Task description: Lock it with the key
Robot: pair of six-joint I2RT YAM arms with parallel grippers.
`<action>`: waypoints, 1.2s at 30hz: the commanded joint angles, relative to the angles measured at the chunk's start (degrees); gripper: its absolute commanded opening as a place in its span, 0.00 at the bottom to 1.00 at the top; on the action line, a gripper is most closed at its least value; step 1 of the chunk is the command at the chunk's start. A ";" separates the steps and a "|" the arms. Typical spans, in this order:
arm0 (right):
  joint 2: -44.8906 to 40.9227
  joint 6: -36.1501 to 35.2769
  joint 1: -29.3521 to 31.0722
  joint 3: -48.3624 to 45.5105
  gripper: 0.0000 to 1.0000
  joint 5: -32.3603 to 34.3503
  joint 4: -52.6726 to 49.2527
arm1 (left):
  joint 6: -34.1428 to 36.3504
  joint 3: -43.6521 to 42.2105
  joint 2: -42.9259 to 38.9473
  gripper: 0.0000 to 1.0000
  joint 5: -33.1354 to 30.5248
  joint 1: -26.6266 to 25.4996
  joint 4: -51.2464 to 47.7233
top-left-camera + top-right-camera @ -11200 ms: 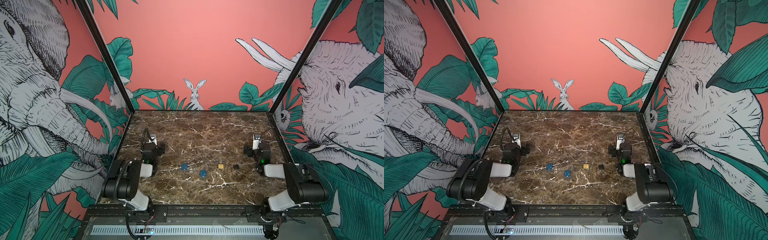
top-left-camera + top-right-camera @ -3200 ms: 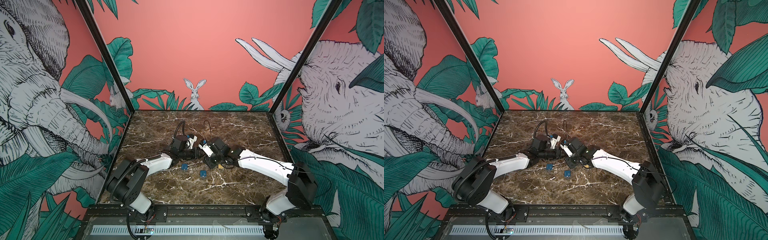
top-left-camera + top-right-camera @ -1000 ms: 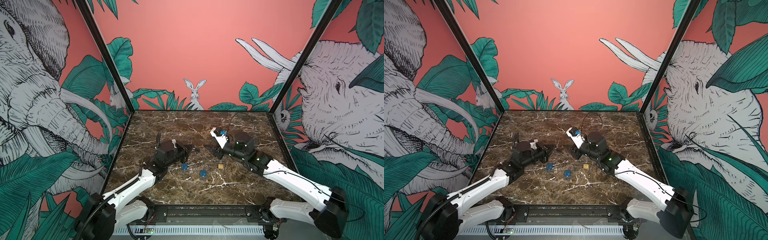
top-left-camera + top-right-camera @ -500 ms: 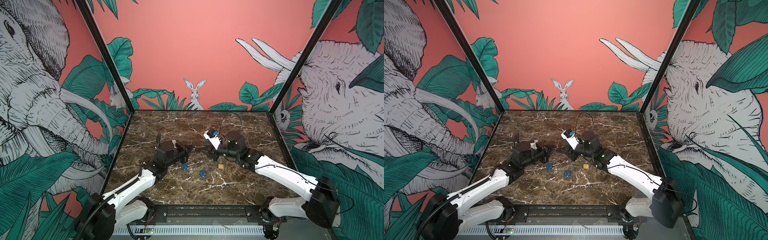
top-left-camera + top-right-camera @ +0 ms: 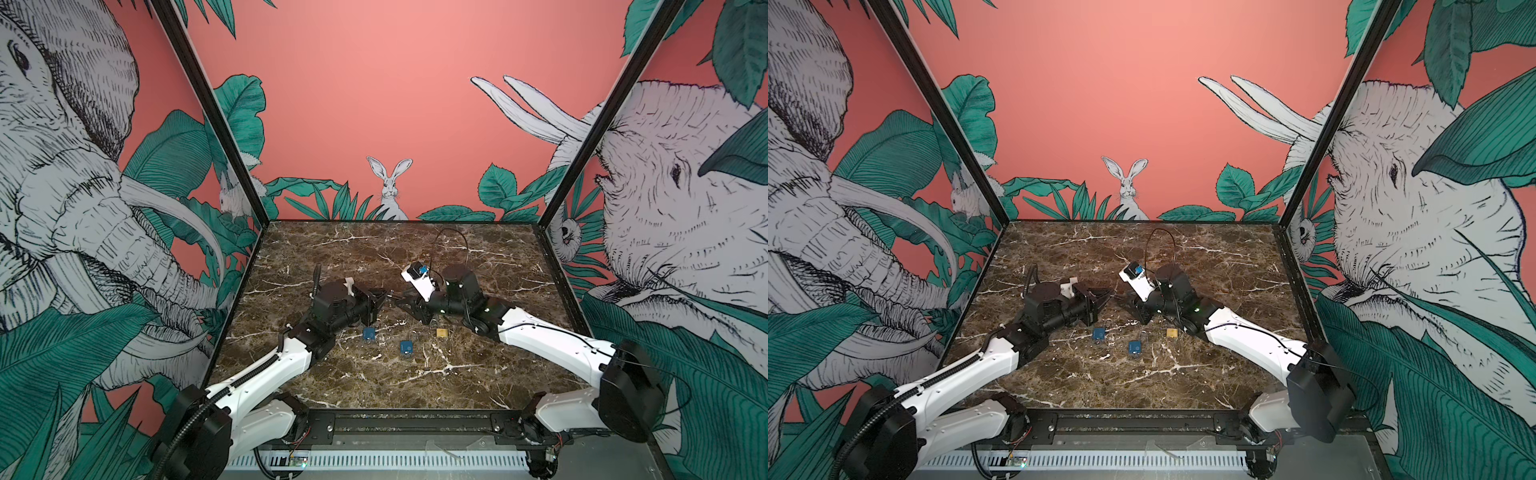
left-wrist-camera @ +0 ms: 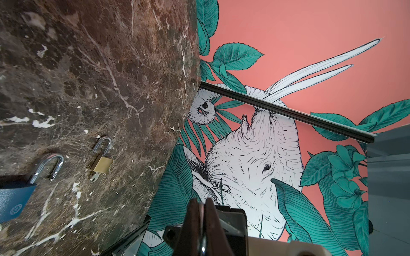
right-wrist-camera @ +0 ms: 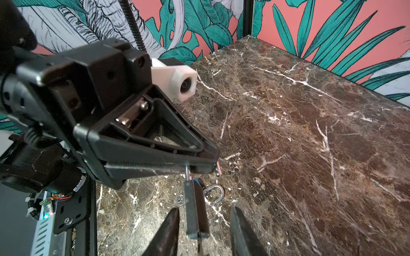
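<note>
My left gripper (image 5: 383, 297) (image 7: 214, 168) hovers over the middle of the marble table (image 5: 478, 257), shut on the thin steel shackle of a dark padlock (image 7: 195, 208). In the left wrist view its fingertips (image 6: 195, 202) are pressed together on a sliver of metal. The lock's body sticks out between the fingers of my right gripper (image 7: 204, 209) (image 5: 405, 302), which faces the left one. Those jaws stand open, with a gap on each side of the body. A thin dark strip juts from the lock's far end; I cannot tell whether it is the key.
Below the grippers lie two blue padlocks (image 5: 368, 333) (image 5: 406, 347) and a small brass padlock (image 5: 441, 332) (image 6: 101, 164). The brass one has its shackle open and a key (image 6: 94, 177) in its base. Patterned walls close in three sides.
My right gripper has swung left to meet the left gripper, and its jaws have narrowed around the hanging lock. The left gripper has held still and shut.
</note>
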 commanded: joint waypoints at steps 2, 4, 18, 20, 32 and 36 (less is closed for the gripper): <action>0.06 0.78 0.25 -0.85 0.32 -0.52 3.97 | 0.40 2.09 0.22 0.00 0.67 -0.22 3.58; 0.21 0.85 0.25 -0.68 0.29 -0.52 4.00 | 0.45 1.99 0.47 0.00 0.63 -0.25 3.86; 1.39 1.58 0.24 -0.75 0.23 -1.08 4.17 | 0.21 1.75 1.50 0.00 0.47 -0.18 6.07; 1.38 1.68 0.24 -0.76 0.23 -1.12 4.38 | 0.44 1.79 1.61 0.00 0.61 -0.20 6.07; -0.76 4.85 -0.64 -1.58 0.00 -0.56 4.97 | 5.74 1.82 2.57 0.16 0.98 1.08 4.69; -2.32 9.20 -2.34 0.88 0.00 -0.39 -2.17 | 25.43 8.09 2.84 0.98 3.94 6.47 -12.50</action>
